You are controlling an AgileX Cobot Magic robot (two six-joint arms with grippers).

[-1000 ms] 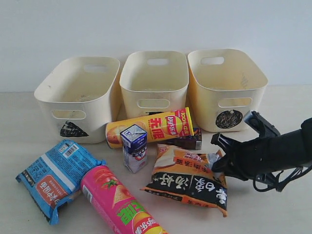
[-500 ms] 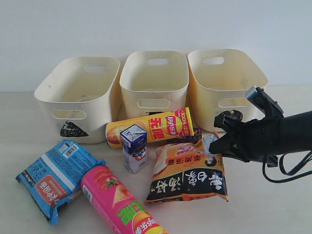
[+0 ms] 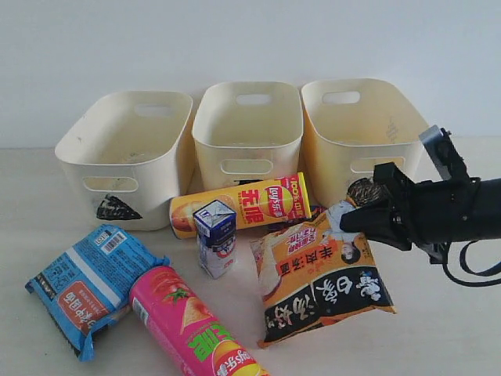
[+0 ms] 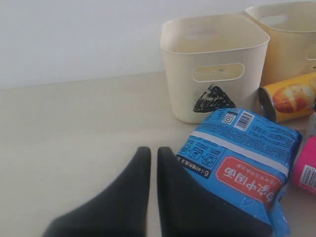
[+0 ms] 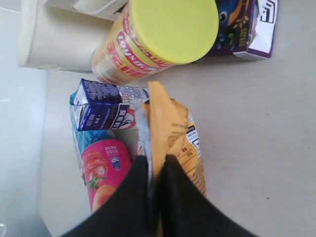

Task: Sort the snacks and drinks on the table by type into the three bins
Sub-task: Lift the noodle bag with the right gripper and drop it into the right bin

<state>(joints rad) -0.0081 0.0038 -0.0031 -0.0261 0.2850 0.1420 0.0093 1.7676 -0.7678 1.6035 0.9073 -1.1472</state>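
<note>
Just before the circle-marked bin (image 3: 391,141), pinching the orange, black and white bag (image 3: 325,282) by its top seam in the clamped right tool (image 3: 346,222), likely for carrying it dangling to a bin; well apart from that bin, resting the left tool (image 4: 152,150) closed and empty.

Orange-black bag (image 3: 322,282) tilted, corner pinched, before circle bin (image 3: 337,168); yellow tube (image 3: 246,202) lying flat

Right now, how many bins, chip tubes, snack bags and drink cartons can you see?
Bins: 3
Tubes: 2, yellow tube and pink tube
Bags: 2, blue bag and orange bag
Cartons: 2, blue-top carton and dark carton
Total: 9
</note>
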